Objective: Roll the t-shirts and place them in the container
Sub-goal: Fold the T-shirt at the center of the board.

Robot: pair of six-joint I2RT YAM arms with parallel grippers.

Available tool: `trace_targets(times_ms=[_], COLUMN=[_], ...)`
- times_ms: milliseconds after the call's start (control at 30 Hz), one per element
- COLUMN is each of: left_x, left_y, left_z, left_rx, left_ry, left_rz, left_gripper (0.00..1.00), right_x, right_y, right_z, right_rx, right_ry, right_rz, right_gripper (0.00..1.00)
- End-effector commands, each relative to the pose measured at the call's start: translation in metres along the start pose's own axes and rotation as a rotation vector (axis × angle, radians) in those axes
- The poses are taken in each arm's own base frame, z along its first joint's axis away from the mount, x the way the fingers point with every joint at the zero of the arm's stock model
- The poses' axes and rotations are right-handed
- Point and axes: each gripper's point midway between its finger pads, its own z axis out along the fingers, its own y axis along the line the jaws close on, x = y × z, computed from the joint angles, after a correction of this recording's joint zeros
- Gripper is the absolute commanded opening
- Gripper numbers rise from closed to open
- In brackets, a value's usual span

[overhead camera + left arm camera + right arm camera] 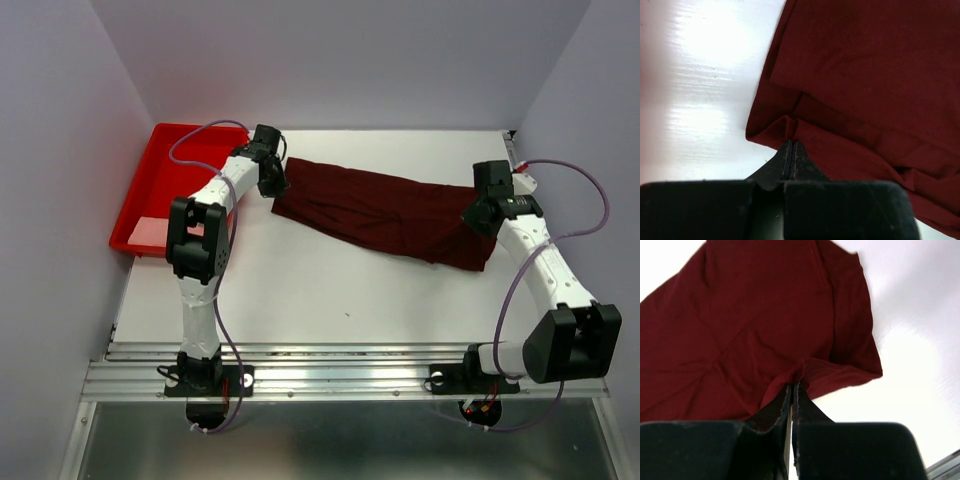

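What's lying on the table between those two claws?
The dark maroon t-shirt, folded into a long band, fills that stretch in the top view; the left gripper and right gripper each pinch one end.

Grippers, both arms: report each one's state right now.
Left gripper: shut on the t-shirt, pinching its edge.
Right gripper: shut on the t-shirt, opposite end.

The dark maroon t-shirt (pixel 385 212) is plain soft cloth with no print, gathered lengthwise into a long, narrow band. It lies on the white table (pixel 300 290), stretched on a slant from the far left-centre towards the right side, its right end nearer the front. Shallow creases run along its length. At the left end a hemmed corner is puckered into a small raised fold; at the right end a hemmed edge is gathered up likewise
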Motion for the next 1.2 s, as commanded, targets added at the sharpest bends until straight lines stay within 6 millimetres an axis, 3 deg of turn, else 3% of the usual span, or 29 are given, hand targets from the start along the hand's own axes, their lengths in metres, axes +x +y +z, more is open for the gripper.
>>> trace_targets(times_ms=[0,233,433,667,867,967,1167], left_x=[-0.026,-0.023,-0.007,0.039,0.06,0.069,0.079], left_y=[-0.003,0.005,0.013,0.036,0.049,0.059,0.065], left_z=[-0.013,-0.019,-0.043,-0.053,-0.055,-0.053,-0.046], left_rx=[0.015,0.02,0.019,-0.008,-0.028,-0.053,-0.066], left_ry=[-0.053,-0.034,-0.019,0.05,0.069,0.077,0.096], left_rz=[-0.008,-0.001,0.019,0.032,0.037,0.044,0.049], left_gripper=[0.0,0.0,0.0,0.0,0.0,0.0,0.0], right_x=[-0.045,-0.055,-0.041,0.005,0.032,0.038,0.045], right_y=[0.025,0.032,0.025,-0.014,-0.06,-0.073,-0.078], right_z=[0.001,0.008,-0.001,-0.03,-0.05,-0.056,-0.058], right_rx=[-0.023,-0.031,-0.067,-0.078,-0.001,0.02,0.017], right_ry=[-0.134,-0.138,-0.103,0.018,0.052,0.059,0.069], right_rz=[-0.032,-0.068,-0.059,-0.042,-0.039,-0.03,-0.004], right_gripper=[0.01,0.01,0.01,0.01,0.01,0.01,0.01])
